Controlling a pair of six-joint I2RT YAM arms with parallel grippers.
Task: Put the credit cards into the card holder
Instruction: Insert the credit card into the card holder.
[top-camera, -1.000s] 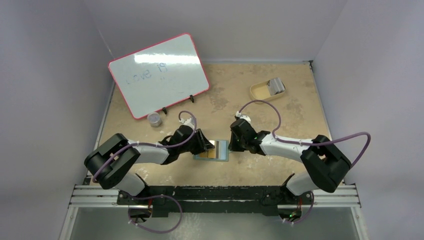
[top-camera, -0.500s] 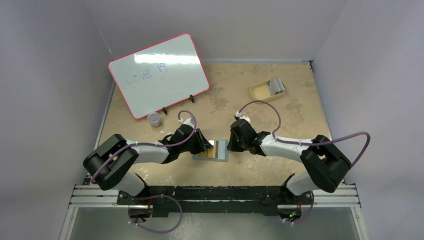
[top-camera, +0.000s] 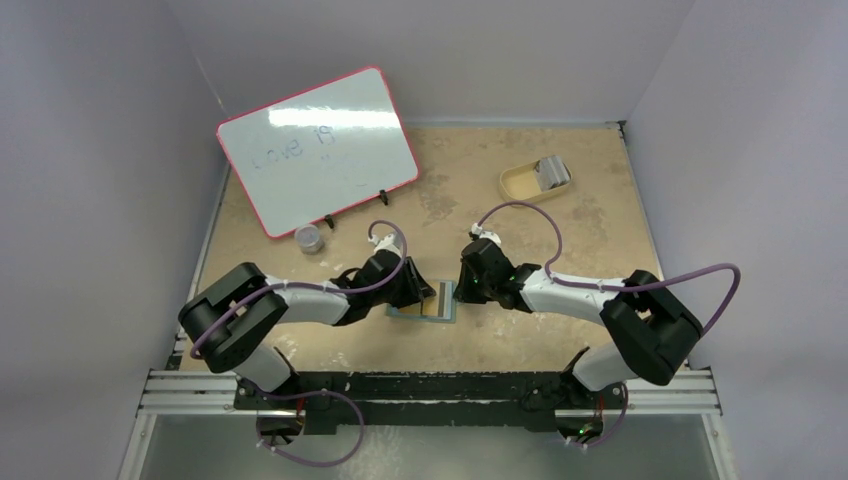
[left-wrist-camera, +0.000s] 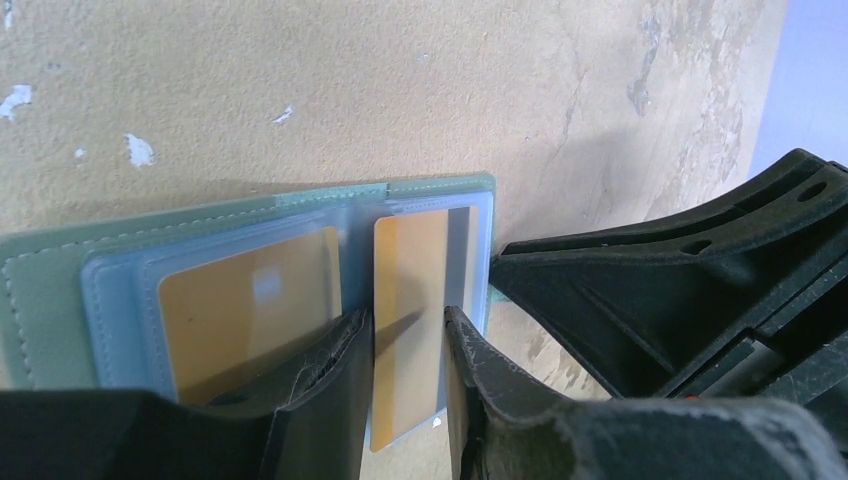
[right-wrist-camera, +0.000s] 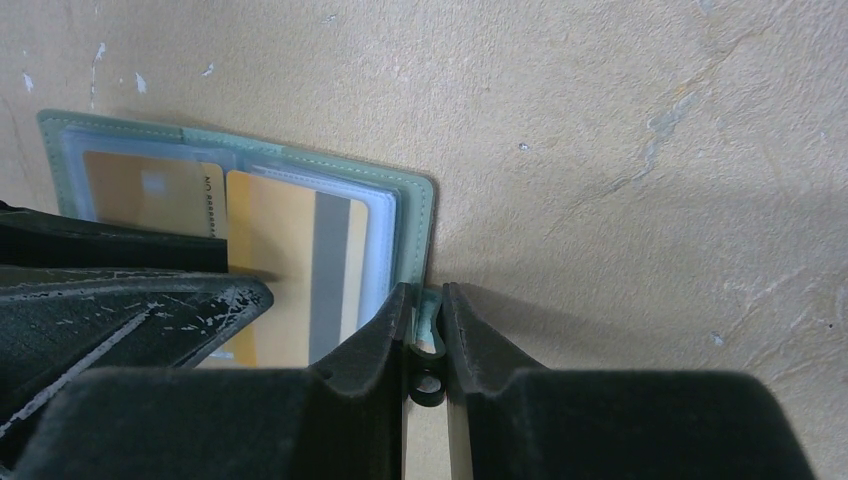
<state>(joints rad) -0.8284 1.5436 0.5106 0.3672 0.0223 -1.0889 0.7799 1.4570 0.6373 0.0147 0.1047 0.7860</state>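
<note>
Worn tan desk (top-camera: 520, 340) carries the open card holder (top-camera: 425, 304) near its front edge, gold cards (left-wrist-camera: 250, 320) in its clear pockets. Left gripper (left-wrist-camera: 408, 345) jaws stand part open around one gold card (left-wrist-camera: 408, 290); right gripper (right-wrist-camera: 427, 310) jaws pinch the holder's tab. Tan tray (top-camera: 520, 184) far right holds a grey card (top-camera: 551, 172).

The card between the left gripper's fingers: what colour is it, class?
Gold, with a grey stripe down one side. The card between the left gripper's fingers shows best from the right wrist.
</note>
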